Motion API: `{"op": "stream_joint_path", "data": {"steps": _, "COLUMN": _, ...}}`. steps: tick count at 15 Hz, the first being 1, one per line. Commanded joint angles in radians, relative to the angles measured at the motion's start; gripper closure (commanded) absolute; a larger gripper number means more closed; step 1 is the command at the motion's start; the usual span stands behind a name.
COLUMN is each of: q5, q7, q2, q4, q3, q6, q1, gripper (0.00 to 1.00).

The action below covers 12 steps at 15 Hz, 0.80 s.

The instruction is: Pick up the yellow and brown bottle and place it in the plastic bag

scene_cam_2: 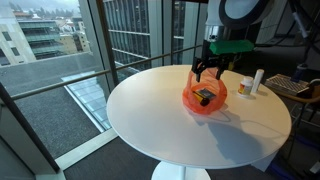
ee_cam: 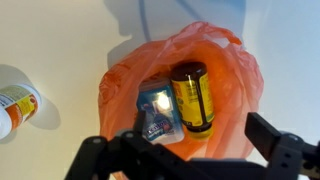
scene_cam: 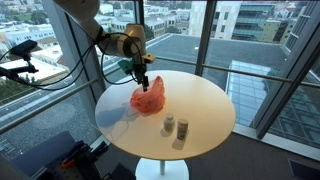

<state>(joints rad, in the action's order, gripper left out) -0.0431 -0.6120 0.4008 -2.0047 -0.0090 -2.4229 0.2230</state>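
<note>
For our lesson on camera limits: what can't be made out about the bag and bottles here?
- In an exterior view, the orange plastic bag hides the yellow and brown bottle inside.
- Wrist view: the left edge cuts off a white bottle with an orange label.
- Wrist view: the small blue-and-white item in the bag is blurred; its kind is unclear.

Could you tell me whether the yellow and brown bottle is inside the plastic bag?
Inside: in the wrist view, the bottle lies within the plastic bag.

Downward-pointing fingers (ee_cam: 279, 141), wide apart.
</note>
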Motion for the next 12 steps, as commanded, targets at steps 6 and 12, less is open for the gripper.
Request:
{"op": "stream_joint_path", "data": {"steps": 6, "q5": 0.004, "q7": 0.191, "q2": -0.215, "q4": -0.138, "q3": 0.016, "q6": 0.186, "q1": -0.054, "gripper": 0.0}}
{"op": "stream_joint_path", "data": {"steps": 12, "q5": 0.007, "q7": 0.296, "q2": -0.343, "q4": -0.165, "q3": 0.025, "q6": 0.29, "q1": -0.087, "gripper": 0.0}}
